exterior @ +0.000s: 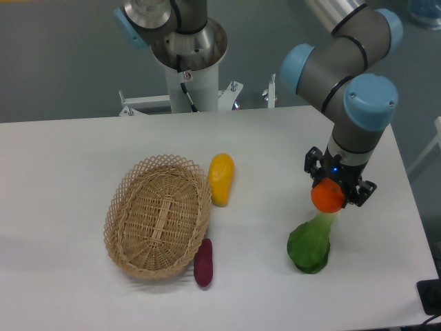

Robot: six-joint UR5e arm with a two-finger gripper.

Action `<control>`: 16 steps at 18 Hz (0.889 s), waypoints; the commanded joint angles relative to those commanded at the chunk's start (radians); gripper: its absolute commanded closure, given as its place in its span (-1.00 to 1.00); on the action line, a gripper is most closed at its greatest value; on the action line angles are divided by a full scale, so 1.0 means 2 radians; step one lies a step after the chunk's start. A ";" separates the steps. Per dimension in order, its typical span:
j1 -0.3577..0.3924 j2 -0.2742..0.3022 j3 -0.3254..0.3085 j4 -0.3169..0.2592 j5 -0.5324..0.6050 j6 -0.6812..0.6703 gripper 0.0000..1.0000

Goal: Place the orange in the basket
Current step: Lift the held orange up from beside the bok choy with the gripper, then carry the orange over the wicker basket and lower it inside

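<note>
The orange (327, 197) is a small glossy round fruit held in the air at the right side of the table, with my gripper (329, 193) shut on it from above. It hangs just over the stem of a green leafy vegetable. The basket (158, 215), an oval tan wicker one with a looped rim, lies empty at the left centre of the table, well to the left of the gripper. My fingertips are mostly hidden behind the orange.
A yellow mango-like fruit (221, 178) lies just right of the basket's far rim. A dark purple vegetable (203, 263) rests against the basket's near right edge. The green leafy vegetable (310, 247) lies below the gripper. The table's right edge is close to the arm.
</note>
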State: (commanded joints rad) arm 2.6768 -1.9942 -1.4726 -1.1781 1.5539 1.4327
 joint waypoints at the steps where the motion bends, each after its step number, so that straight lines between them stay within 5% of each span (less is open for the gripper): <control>1: 0.000 0.000 -0.001 0.000 0.000 0.000 0.20; 16: -0.037 0.007 -0.006 -0.010 -0.005 -0.063 0.18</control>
State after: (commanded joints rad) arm 2.6033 -1.9804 -1.4849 -1.1980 1.5432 1.3072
